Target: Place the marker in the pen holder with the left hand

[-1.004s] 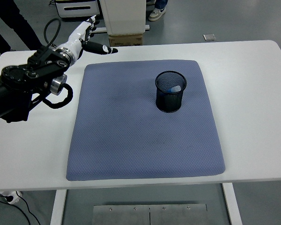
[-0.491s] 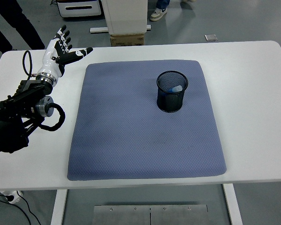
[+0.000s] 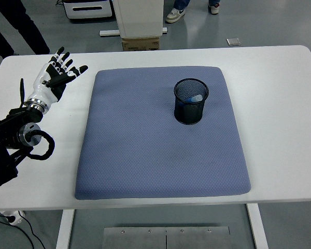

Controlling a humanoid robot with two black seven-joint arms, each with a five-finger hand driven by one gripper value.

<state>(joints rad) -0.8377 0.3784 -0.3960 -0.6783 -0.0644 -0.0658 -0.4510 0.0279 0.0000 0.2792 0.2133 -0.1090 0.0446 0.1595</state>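
Marker [image 3: 195,97] in pen holder [image 3: 191,101]; left hand [image 3: 56,77] withdrawn leftward, empty.

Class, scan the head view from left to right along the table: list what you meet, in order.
Left hand → blue mat → mesh pen holder with the marker inside → bare white table.

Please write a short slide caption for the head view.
Marker inside pen holder on blue mat; left hand open at table's left.
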